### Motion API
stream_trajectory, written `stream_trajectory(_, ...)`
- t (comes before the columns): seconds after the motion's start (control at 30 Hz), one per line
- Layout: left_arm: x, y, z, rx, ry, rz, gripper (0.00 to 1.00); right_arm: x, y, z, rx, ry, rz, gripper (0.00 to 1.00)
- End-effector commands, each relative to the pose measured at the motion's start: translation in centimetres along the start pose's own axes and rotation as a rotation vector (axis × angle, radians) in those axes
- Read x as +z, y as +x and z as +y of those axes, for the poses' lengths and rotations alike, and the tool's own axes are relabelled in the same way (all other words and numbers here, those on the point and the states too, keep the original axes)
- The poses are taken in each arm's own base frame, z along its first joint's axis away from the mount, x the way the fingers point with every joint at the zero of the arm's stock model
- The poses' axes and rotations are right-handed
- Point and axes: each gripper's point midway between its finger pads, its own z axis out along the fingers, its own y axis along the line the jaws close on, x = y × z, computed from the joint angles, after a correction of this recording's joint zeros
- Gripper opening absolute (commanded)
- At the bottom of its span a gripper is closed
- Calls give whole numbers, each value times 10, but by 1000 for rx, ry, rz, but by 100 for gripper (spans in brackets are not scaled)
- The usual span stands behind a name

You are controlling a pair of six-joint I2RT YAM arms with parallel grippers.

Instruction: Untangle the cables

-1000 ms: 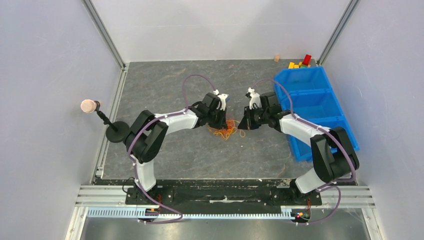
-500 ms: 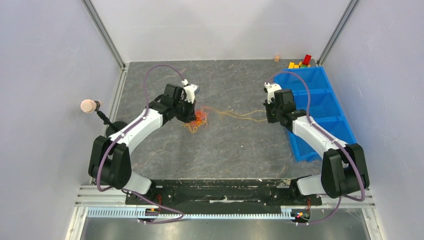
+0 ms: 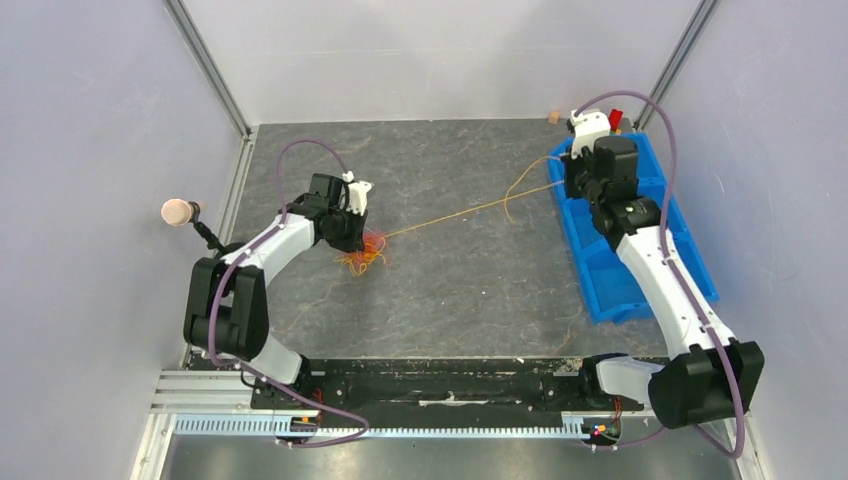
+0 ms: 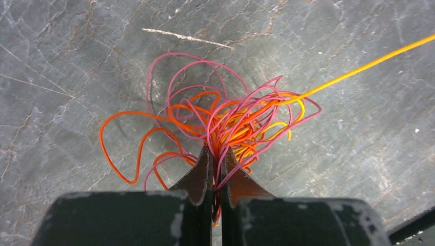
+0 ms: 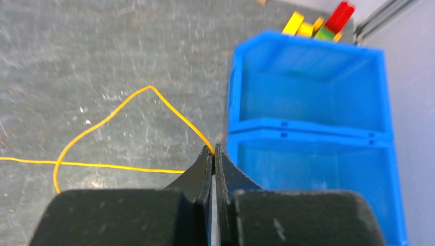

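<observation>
The cables lie in a curly bundle of orange, pink-red and yellow loops on the grey table, left of centre. My left gripper is shut on the near side of this bundle, strands pinched between its fingers. One yellow cable runs taut from the bundle across the table to my right gripper, which is shut on it partway along beside the blue bin. In the right wrist view that yellow cable's free tail curves back over the floor from the fingertips.
A blue bin with three compartments stands at the right, under my right arm. Coloured blocks sit behind it in the far corner. A round-based stand with a pink ball is at the left edge.
Both arms have pulled apart: the left dragged the bundle leftward, the right moved to the far right over the bin. The yellow cable has been drawn out long and taut between them.
</observation>
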Motion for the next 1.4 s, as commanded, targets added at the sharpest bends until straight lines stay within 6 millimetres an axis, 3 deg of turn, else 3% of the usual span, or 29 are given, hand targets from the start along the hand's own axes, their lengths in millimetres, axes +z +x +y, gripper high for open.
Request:
stream_trajectory(0.0, 15, 24, 34, 13, -94, 89, 2, -32, -71, -41, 11, 120, -173, 0)
stream_trajectory(0.17, 25, 42, 49, -26, -104, 148, 3, -58, -125, -74, 44, 190, -296, 0)
stream_trajectory(0.33, 26, 51, 56, -40, -98, 159, 14, -71, -151, -85, 63, 202, -365, 0)
stream_trajectory(0.53, 26, 59, 62, -47, -105, 178, 22, -99, -180, -131, 107, 308, -453, 0)
stream_trajectory(0.77, 22, 62, 72, -59, -119, 175, 15, -129, -204, -162, 119, 362, -527, 0)
stream_trajectory(0.93, 18, 63, 78, -66, -128, 179, 3, -141, -210, -175, 132, 371, -553, 0)
stream_trajectory(1.03, 1, 39, 37, -25, 76, 65, 2, -113, -186, -132, 147, 127, -462, 0)
stream_trajectory(1.17, -40, -4, -13, 1, 267, -132, 2, -68, -107, -27, 133, -284, -243, 0)
stream_trajectory(1.27, -64, -23, -36, -54, 374, -176, 2, -58, -54, 56, 68, -510, -116, 0)
stream_trajectory(1.37, -83, -30, -59, -46, 497, -215, 2, -53, -7, 111, 40, -683, 10, 2)
